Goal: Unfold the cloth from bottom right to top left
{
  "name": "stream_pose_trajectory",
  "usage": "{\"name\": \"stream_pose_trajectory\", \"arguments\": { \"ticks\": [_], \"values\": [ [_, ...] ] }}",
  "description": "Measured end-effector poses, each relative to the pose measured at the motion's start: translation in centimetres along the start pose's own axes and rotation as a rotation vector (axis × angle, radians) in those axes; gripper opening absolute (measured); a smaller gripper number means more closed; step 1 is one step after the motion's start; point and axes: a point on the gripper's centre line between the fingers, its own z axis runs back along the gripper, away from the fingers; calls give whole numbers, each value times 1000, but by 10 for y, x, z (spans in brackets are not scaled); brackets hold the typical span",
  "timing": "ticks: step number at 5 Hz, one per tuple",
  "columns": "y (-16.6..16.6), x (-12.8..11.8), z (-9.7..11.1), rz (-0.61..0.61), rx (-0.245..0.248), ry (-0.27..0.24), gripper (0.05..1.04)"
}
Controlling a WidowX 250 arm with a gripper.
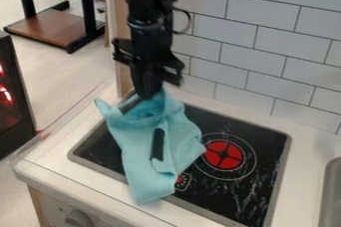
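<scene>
CLOTH HELD UP BY GRIPPER OVER STOVE

The black gripper [148,91] is seen upper L of ctr, pointed down, w/ the arm [148,19] entering from the top edge. Its fingers are clamped on the light-blue cloth [136,144], which is gathered at the tips & draped below in loose folds. One corner is poked out to the L, nr. the stove's back L side; the R side is spread twd. the burner [223,155]. The btm end is hung past the stove's front rim, over the white counter [306,159]. A dark narrow strip is seen mid-cloth; whether it is an object or a gap in the folds can't be told.

The black stovetop [256,183] is partly covered on its L half. The burner is marked in red w/ a dark cross & white rings. A small red spot & white markings are seen by the cloth's lower R edge. A grey sink [330,196] is cut off at far R; a knob [79,218] is set in the counter front, btm L. The rear is lined w/ pale wall tiles [226,27]. A brown-based stand [57,26] is seen upper L.
</scene>
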Motion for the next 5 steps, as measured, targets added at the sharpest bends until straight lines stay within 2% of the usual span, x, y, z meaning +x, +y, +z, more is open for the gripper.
{"name": "stream_pose_trajectory", "arguments": {
  "ticks": [1, 2, 3, 4, 5],
  "values": [
    [12, 22, -14, 8, 40, -11, 51],
    [17, 41, -34, 3, 49, -38, 51],
    [18, 53, -60, -34, 91, -80, 51],
    [21, 61, -82, -53, 103, -90, 51],
    [25, 68, -89, -54, 118, -81, 73]
  ]
}}
